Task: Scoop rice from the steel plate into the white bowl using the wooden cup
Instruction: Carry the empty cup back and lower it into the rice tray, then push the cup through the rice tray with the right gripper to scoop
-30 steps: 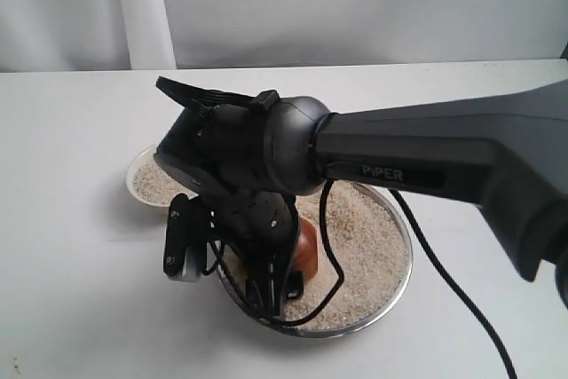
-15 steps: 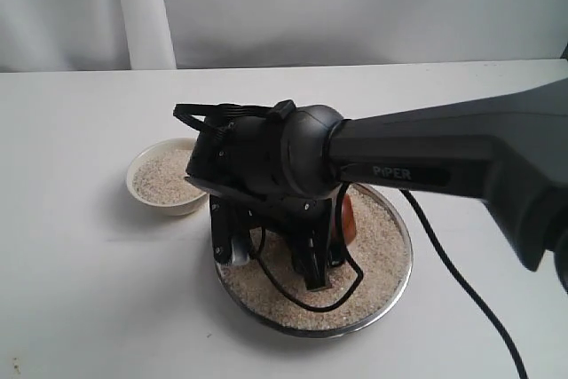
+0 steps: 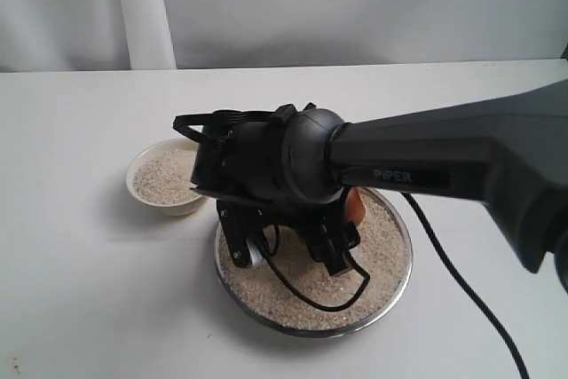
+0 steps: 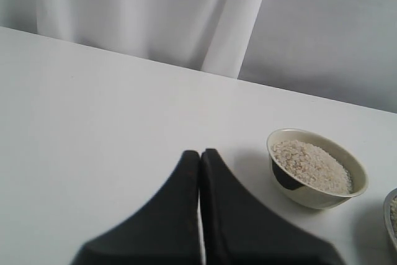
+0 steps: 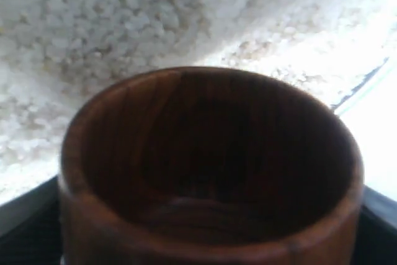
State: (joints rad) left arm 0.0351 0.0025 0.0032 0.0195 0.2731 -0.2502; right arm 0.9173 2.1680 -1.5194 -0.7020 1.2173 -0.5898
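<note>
Rice (image 3: 383, 235), grainy, covers the shiny round steel plate (image 3: 312, 331); wooden cup (image 5: 211, 172) smooth-walled.

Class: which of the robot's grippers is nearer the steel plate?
Right. The right gripper is over the steel plate, holding the wooden cup. The left gripper hangs shut over the table, beyond the white bowl from the plate.

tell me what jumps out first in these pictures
A big black arm reaches in from the right over the steel plate of rice. Close up, the wooden cup shows empty, rice behind it. Left of the plate, a white bowl already holds rice.
</note>
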